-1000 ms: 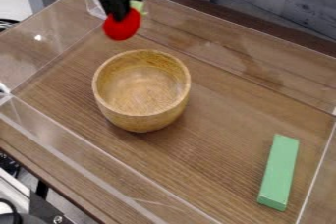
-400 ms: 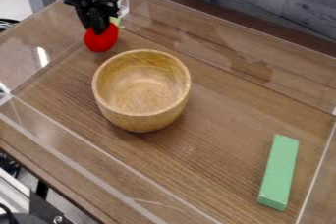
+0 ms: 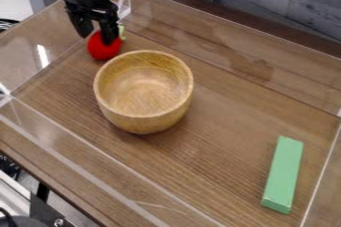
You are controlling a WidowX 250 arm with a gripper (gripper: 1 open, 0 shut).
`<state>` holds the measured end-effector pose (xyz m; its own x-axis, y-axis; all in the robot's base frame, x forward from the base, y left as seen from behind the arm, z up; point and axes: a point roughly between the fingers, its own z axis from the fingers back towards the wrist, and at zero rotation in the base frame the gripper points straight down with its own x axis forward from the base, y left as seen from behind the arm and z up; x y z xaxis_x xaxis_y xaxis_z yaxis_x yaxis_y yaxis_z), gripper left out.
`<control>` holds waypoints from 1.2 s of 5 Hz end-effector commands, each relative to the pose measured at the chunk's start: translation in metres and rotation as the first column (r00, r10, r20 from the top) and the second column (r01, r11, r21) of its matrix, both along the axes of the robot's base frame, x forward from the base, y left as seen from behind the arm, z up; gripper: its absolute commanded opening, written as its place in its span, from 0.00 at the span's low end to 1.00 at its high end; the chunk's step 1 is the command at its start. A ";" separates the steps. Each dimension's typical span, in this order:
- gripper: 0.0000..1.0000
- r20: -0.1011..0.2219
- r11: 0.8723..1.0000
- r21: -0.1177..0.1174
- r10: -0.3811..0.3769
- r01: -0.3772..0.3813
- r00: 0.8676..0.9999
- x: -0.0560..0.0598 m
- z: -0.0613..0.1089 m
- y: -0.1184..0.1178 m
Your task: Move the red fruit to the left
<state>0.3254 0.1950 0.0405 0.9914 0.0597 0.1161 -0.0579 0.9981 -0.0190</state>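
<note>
Probably light, rigid and smooth, this red fruit: round, apt to roll; best pinched across the middle, below the leafy tip. Resting on the counter at about ten o'clock from the wooden bowl, close by its rim. Directly above, at twelve o'clock: tool, jaws closed on the top, gripping.

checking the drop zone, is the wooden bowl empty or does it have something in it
Empty. The wooden bowl shows only bare wood inside; the red fruit sits outside it on the table, under the gripper.
</note>
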 end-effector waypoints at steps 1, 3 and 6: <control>1.00 0.043 0.999 0.041 -0.018 0.016 0.999 0.019 0.002 0.004; 0.00 0.053 0.999 0.045 -0.030 0.027 0.998 0.035 0.004 0.002; 0.00 0.125 0.997 0.063 -0.062 0.054 0.990 0.045 0.067 -0.022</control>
<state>0.3647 0.1691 0.0763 0.9857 -0.0021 0.1684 0.0024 1.0000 -0.0020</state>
